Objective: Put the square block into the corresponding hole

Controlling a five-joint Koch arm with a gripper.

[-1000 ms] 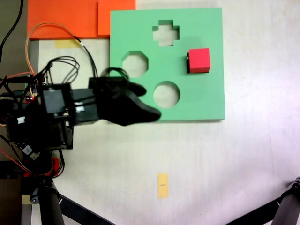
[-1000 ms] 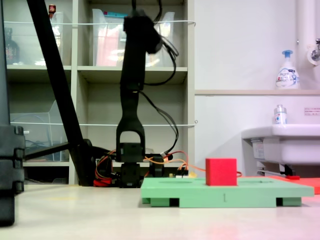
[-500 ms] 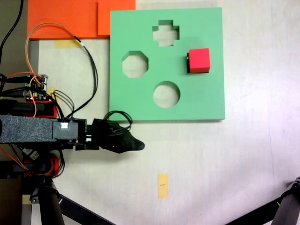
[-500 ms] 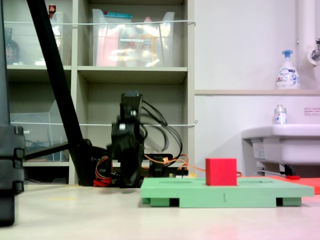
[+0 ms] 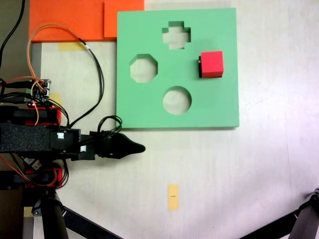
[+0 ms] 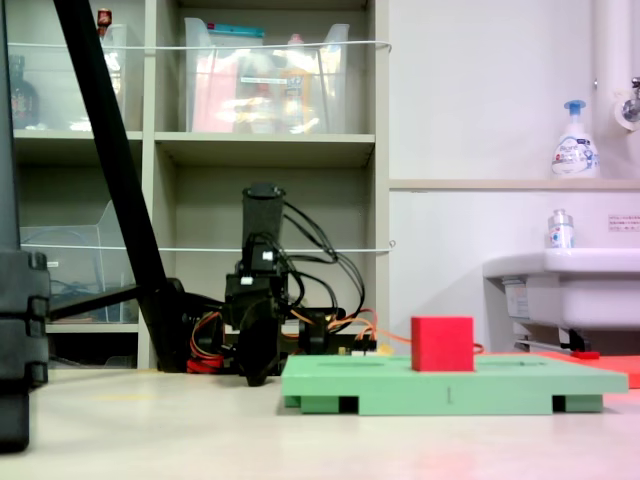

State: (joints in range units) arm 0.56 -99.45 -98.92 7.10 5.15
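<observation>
Arm folded low beside green board (image 5: 209,107), claw (image 5: 133,148) closed and empty, red cube (image 5: 212,64) in square hole.

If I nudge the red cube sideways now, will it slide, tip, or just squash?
The cube looks like matte foam, so probably light and a bit squashy under a pinch. Its flat faces mean it shouldn't roll. In the second exterior view it stands well above the green board, apparently seated in its hole, so a sideways nudge would likely tilt or compress it rather than slide it.
</observation>
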